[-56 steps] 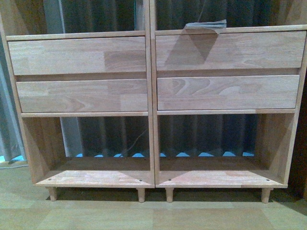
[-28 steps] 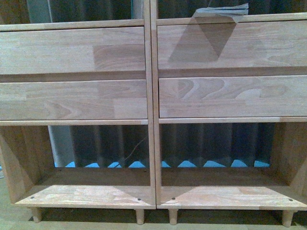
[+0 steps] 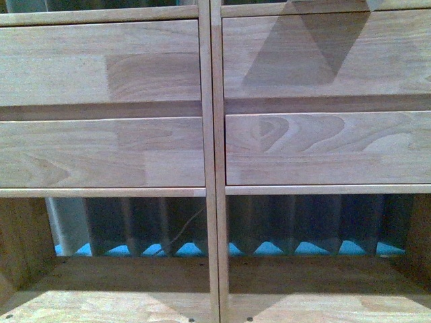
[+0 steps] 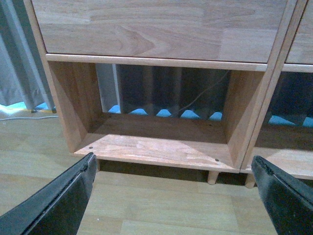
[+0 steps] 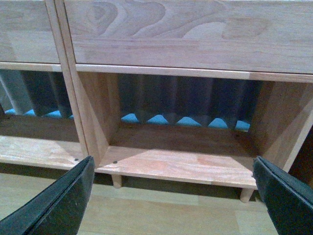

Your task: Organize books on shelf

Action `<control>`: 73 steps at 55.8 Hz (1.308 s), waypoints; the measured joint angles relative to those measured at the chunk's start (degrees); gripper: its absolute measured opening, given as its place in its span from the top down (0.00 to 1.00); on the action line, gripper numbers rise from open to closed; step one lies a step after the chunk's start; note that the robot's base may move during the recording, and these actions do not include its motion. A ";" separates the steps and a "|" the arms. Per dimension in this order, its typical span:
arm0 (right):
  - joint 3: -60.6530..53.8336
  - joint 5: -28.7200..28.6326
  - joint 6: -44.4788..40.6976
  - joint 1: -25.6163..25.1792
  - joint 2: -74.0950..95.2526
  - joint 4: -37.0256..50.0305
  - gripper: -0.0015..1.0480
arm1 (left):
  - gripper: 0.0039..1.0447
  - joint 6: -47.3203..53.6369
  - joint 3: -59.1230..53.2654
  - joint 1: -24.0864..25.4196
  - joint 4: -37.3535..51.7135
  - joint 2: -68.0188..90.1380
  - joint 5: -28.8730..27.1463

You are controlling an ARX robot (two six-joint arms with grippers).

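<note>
The light-wood shelf (image 3: pixel 210 161) fills the front view, its two columns split by a middle upright, each with two plain drawer fronts above an open bottom bay. The books are out of view. My left gripper (image 4: pixel 173 196) is open over the floor in front of the left column's bottom bay (image 4: pixel 156 147), its black fingers (image 4: pixel 58 200) wide apart and holding nothing. My right gripper (image 5: pixel 173 196) is open as well, facing the right column's bottom bay (image 5: pixel 181 161), with black fingers (image 5: pixel 283 200) at both sides of the frame.
Grey curtain (image 3: pixel 296 219) and a blue strip (image 3: pixel 269 249) show through the shelf's open back. A thin cable (image 4: pixel 200 98) hangs behind the left bay. Short peg legs (image 5: pixel 116 181) lift the unit off the pale wood floor (image 4: pixel 161 210). More curtain (image 4: pixel 19 63) hangs left of the shelf.
The front view has closed in on the shelf: the drawers look larger, and the book on the right column's top board has slid out of the frame's top.
</note>
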 joint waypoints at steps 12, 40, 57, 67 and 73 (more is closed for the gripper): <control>0.00 0.15 0.00 0.00 0.02 0.00 0.07 | 0.07 0.00 -0.02 0.00 0.00 0.02 -0.02; 0.00 0.00 0.04 0.00 0.00 0.00 0.07 | 0.07 0.00 -0.02 0.00 0.00 0.00 0.00; 4.00 -24.50 7.21 -8.68 8.70 -3.63 0.07 | 0.07 0.00 -0.02 0.02 0.00 0.00 0.00; 16.06 -39.69 27.17 -10.36 28.55 10.93 0.07 | 0.07 0.00 -0.02 0.02 0.00 -0.02 0.00; 22.60 -36.79 35.85 -6.03 38.27 17.09 0.07 | 0.07 0.00 -0.02 0.02 0.00 -0.02 0.00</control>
